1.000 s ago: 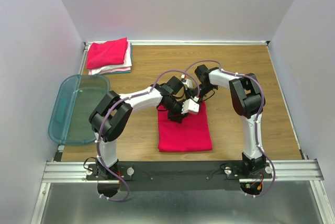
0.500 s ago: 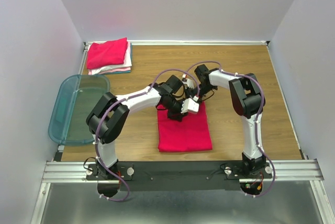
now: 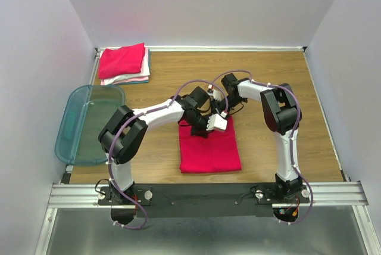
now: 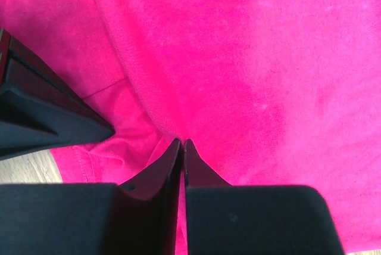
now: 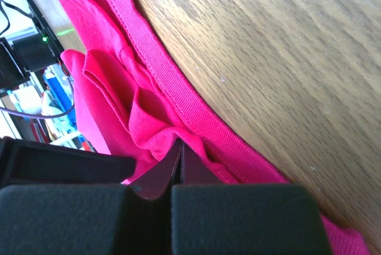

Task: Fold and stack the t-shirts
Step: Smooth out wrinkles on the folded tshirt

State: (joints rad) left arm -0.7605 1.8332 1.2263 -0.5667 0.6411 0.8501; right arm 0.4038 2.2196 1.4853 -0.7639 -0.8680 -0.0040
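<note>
I see the red-pink t-shirt [image 3: 211,148] lying folded and flat on the wooden table [image 3: 268,70], and I take my bearings from it. Both arms reach in over its far edge. The left gripper [image 4: 181,143] is down on that edge toward the shirt's left corner, its jaws closed together with a raised ridge of the cloth pinched at the tips. The right gripper [image 5: 180,145] is at the same far edge, toward the right corner, clenched on the hem, which puckers up into its tips beside bare wood. The teal bin [image 3: 65,130] sits well to the shirt's left. The stack of folded t-shirts [image 3: 124,63], red-pink on top, lies beyond the shirt, far to its left.
</note>
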